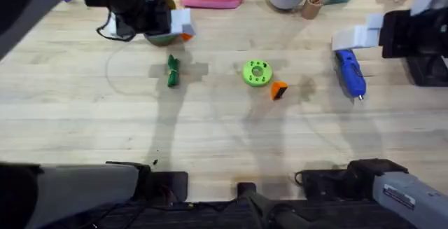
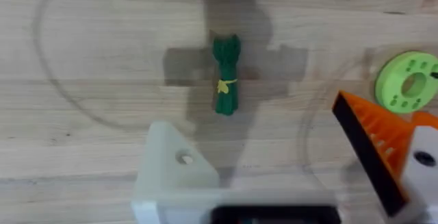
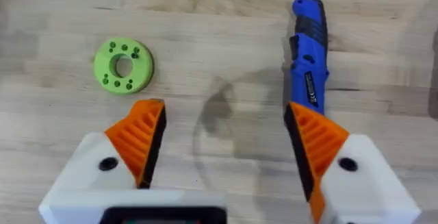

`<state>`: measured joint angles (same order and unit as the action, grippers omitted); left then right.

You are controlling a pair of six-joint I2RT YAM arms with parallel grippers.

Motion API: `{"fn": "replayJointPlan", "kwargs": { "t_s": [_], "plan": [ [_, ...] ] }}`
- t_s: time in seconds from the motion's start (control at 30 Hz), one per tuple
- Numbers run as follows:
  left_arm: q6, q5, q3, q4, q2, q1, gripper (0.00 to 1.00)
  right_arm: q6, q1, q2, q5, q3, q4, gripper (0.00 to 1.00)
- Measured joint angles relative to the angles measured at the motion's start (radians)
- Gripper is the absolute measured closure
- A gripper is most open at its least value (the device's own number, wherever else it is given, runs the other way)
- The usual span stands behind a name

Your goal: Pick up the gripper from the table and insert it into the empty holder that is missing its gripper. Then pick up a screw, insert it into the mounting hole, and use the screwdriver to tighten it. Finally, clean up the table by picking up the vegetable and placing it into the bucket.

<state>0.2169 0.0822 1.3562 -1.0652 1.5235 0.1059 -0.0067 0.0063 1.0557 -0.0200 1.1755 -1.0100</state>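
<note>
Pale matt wood table (image 1: pixel 224 138); blue glossy plastic screwdriver (image 3: pixel 308 53) handle.

**Bright, even light with soft shadows**

You get a brightly lit tabletop (image 1: pixel 224 138). Soft grey arm shadows fall toward you around the vegetable (image 1: pixel 173 71). The arm at upper left looms dark and blurred; wrist-view foregrounds look soft.

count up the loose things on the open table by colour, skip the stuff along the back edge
Green: 2, the vegetable and the round disc
Orange: 1, the small piece
Blue: 1, the screwdriver
Total: 4
</note>
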Motion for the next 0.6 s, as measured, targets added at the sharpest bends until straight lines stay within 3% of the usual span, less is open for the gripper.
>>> {"fn": "replayJointPlan", "kwargs": {
  "t_s": [0.37,0.47,0.6],
  "plan": [
    [-0.048,-0.004,0.108,-0.095,-0.155,0.0,0.015,0.0,0.0,0.0,0.0,0.0,0.0,0.007],
    [-0.054,-0.032,0.109,-0.135,-0.173,0.0,0.015,0.0,0.0,0.0,0.0,0.0,0.0,0.007],
    [-0.09,-0.101,0.109,-0.11,-0.165,0.0,0.015,0.0,0.0,0.0,0.0,0.0,0.0,0.007]
  ]
}}
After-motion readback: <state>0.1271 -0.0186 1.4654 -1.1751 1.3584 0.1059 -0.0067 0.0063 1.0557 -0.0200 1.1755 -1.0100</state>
